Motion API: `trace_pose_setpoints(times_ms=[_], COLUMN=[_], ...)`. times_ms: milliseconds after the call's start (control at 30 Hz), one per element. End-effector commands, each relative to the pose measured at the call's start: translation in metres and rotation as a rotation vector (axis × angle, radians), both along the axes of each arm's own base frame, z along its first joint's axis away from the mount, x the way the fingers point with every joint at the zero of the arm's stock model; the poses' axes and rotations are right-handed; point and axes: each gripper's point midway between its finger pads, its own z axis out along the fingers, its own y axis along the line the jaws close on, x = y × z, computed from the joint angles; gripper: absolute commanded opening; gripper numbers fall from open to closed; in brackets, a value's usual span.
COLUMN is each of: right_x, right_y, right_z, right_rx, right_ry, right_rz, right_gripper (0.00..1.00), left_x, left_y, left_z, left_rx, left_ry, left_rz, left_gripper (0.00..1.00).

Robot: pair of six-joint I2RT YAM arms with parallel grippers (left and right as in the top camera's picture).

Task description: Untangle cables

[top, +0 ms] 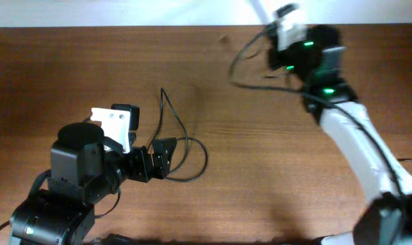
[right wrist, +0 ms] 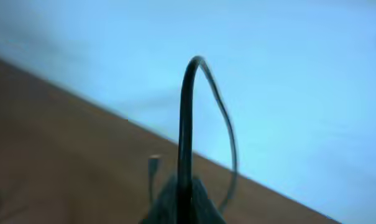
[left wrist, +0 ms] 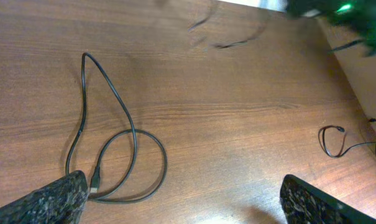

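One thin black cable (top: 185,146) lies on the wooden table in a loop with a sharp bend at its far end; in the left wrist view (left wrist: 122,118) its small plug end lies by the left finger. My left gripper (top: 158,158) (left wrist: 184,199) is open well above the table, next to the loop, holding nothing. My right gripper (top: 277,47) is raised near the table's far edge, shut on a second thin black cable (top: 243,58) (right wrist: 186,124) that arches up from between the fingers (right wrist: 183,199) and hangs in a loop.
A small coiled black cord (left wrist: 334,140) lies near the table's right edge. The far table edge meets a pale wall (right wrist: 287,74). The right arm's white link (top: 359,146) crosses the right side of the table.
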Motion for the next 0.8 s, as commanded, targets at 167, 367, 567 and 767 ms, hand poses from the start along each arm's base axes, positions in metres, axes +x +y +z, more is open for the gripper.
trace_pose_setpoints(times_ms=[167,367,567,767], right_x=[-0.052,-0.127,-0.194,-0.157], right_y=[-0.266,-0.402,-0.478,-0.44], right_z=[0.012,0.0,-0.012,-0.016], right_rx=[0.013,0.024,0.106,0.307], right_ry=[0.115,0.166,0.188,0.178], right_rz=[-0.579,-0.944,-1.173,-0.997], right_gripper=[0.04,0.04,0.99,0.99], left_x=[-0.002,-0.006,-0.007,-0.007], left_y=[-0.001,-0.007,-0.01,-0.012], left_z=[0.003,0.004,0.004,0.007], left_rx=[-0.005,-0.032,-0.058,-0.068], left_ry=[-0.009,0.001,0.017,0.009], left_rz=[-0.007,-0.039,-0.034,-0.045], left_gripper=[0.99,0.99,0.99,0.99])
